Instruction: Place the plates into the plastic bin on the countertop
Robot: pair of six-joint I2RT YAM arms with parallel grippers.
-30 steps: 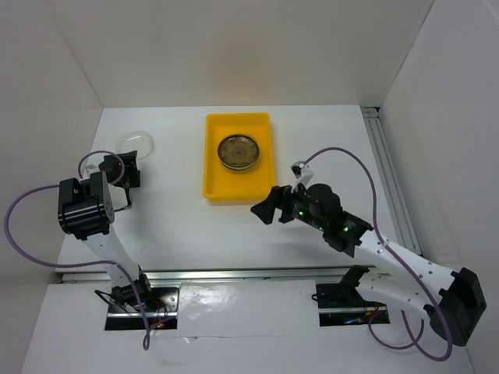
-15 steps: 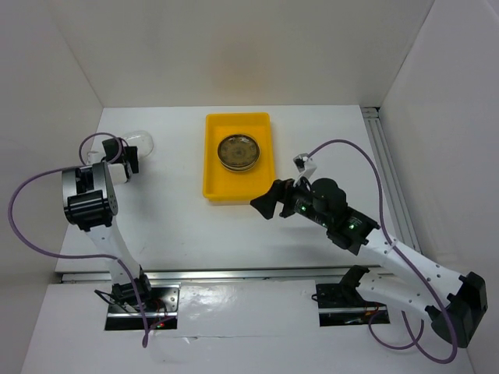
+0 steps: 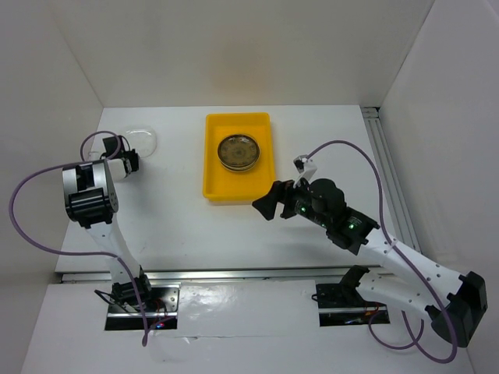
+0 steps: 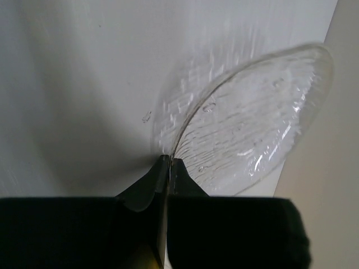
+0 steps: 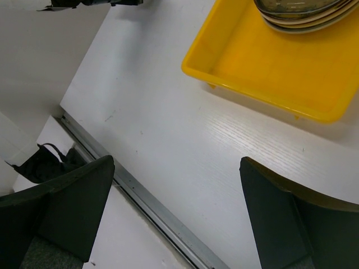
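A clear glass plate point(image 3: 141, 140) lies at the far left of the white countertop point(image 3: 171, 210), close to the left wall. My left gripper point(image 3: 130, 160) is shut on its near rim; in the left wrist view the two black fingers point(image 4: 147, 185) pinch the edge of the ribbed clear plate point(image 4: 252, 123), which tilts up from the surface. The yellow plastic bin point(image 3: 212, 187) stands at the back centre with a stack of plates point(image 3: 238, 151) in it, a gold-brown one on top. My right gripper point(image 3: 266, 206) hangs open over bare countertop near the bin's front right corner point(image 5: 269, 73).
White walls enclose the countertop on three sides. A metal rail point(image 3: 387, 175) runs along the right edge, and another rail point(image 5: 143, 199) lines the front. Purple cables loop off both arms. The stack of plates point(image 5: 297, 14) sits near the middle of the bin.
My left gripper moved back toward the clear plate and shut on its rim. The right arm barely shifted and stayed open.
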